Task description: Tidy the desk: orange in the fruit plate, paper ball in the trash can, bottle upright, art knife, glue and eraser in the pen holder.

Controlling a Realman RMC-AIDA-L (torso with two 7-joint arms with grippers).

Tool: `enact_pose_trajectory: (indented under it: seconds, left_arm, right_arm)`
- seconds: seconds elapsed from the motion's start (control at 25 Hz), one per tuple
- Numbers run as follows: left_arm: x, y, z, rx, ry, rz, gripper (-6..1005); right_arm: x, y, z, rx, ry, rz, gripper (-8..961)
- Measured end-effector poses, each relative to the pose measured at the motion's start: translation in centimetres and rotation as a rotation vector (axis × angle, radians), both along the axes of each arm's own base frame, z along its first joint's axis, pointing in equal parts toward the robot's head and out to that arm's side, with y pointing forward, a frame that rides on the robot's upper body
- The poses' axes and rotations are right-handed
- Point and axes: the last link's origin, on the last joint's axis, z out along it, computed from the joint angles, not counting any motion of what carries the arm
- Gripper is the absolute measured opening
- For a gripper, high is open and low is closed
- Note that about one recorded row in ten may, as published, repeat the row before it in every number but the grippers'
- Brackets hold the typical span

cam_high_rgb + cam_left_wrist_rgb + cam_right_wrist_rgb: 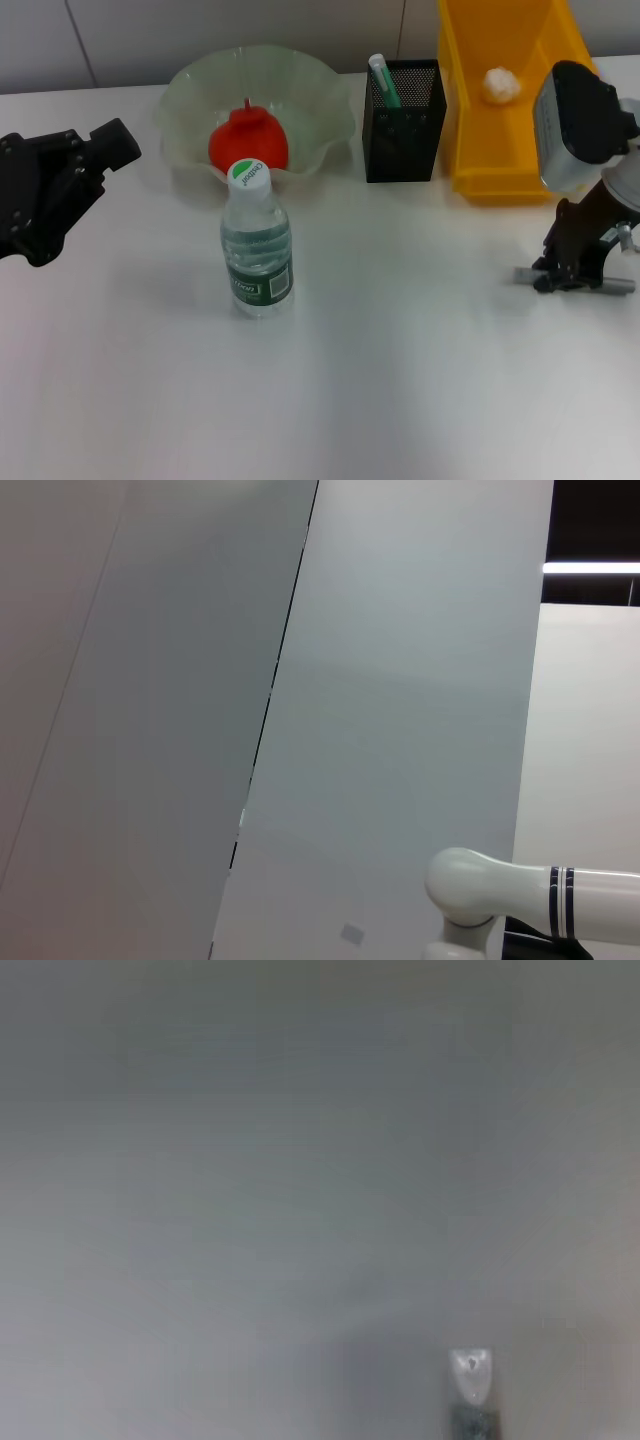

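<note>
Head view shows my right gripper down on the desk near its right edge, fingers low over a flat grey strip, the art knife, I judge. I cannot tell whether the fingers are closed on it or only straddling it; my right wrist view gives just a small bright tip against blur.

That is the first risk: a thin thing lying flat on a smooth top. If I close too high, the pads skate over it and push it toward the right edge, where it could drop off. If I catch only one end, it may swing as I lift.

Next out, the bin stands just behind my wrist, with the paper ball inside. Rising straight back could clip its front wall.

The holder sits left of the bin at the back edge, a green-capped stick already leaning in it. A tilted knife could snag the mesh rim or tip the cup.

The bottle stands upright mid-desk, the orange in the plate behind it; both are well clear of my path.

My left gripper is shut at the left edge, idle.
</note>
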Motion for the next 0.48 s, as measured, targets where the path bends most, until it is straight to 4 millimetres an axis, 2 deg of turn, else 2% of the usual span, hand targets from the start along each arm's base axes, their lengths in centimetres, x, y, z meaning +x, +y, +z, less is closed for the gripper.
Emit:
enact_pose_trajectory:
  seconds: [0.24,0.44,0.48]
  left_arm:
    - [0.0,0.0,0.1,0.001,0.000,-0.001,14]
    - [-0.1,0.0,0.2,0.003,0.002,0.000,14]
    - [-0.1,0.0,0.2,0.003,0.002,0.000,14]
  right_arm:
    - [-1.1,0.0,0.4,0.064,0.017,-0.021,154]
    - [-3.6,-0.5,0.9,0.154,0.066,-0.022,153]
    - [-3.6,-0.5,0.9,0.154,0.066,-0.022,153]
